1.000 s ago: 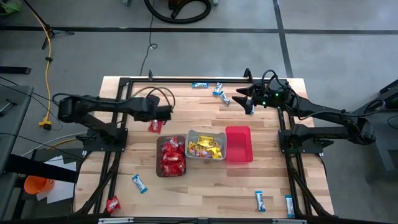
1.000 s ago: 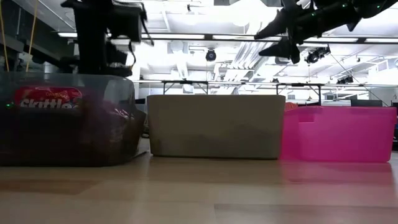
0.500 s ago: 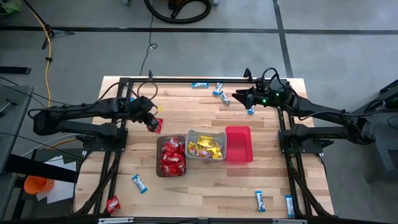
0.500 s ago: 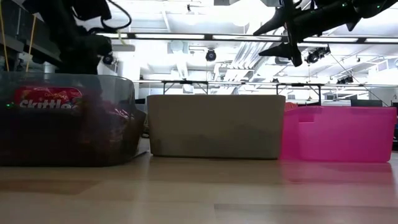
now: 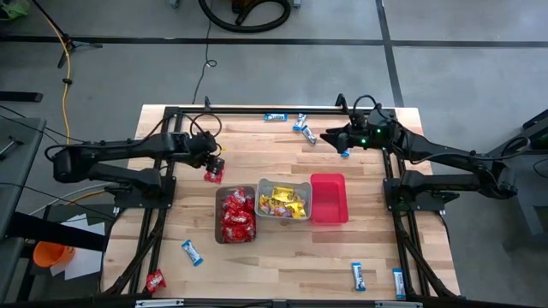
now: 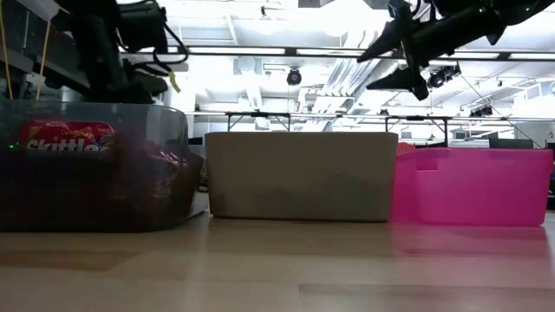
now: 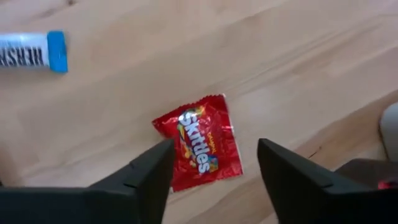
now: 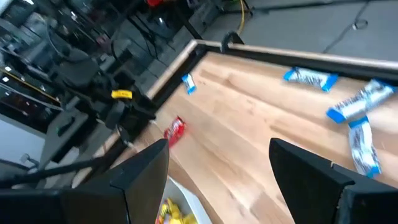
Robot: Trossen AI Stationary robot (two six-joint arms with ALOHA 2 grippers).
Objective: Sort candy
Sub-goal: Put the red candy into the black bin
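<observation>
From above, the left gripper [image 5: 214, 163] hangs over the wooden table [image 5: 282, 257] with a red packet [image 5: 212, 174] lying flat just beneath and ahead of its tips; past that packet sit the brown bin [image 5: 235, 214] full of red packets, the grey bin [image 5: 283, 200] of yellow packets and the pink bin [image 5: 329, 198]. The right gripper [image 5: 330, 135] is raised near the far edge, with blue-and-white bars [image 5: 306, 131] on the wood just beside it. In the low view, the brown bin [image 6: 91, 165], grey bin [image 6: 300, 175] and pink bin [image 6: 473, 186] stand in a row, and the right gripper [image 6: 392, 62] hangs above them with its fingers spread and nothing between them. In the left wrist view, the left gripper [image 7: 214, 163] has its fingers parted and empty, the red packet [image 7: 199, 140] flat on the table between and just beyond them, and a blue-and-white bar [image 7: 31, 50] well off to one side. In the right wrist view, the right gripper [image 8: 217, 163] stands wide open, with the bars [image 8: 348, 106] ahead of it and the red packet [image 8: 175, 129] farther off by the other arm.
</observation>
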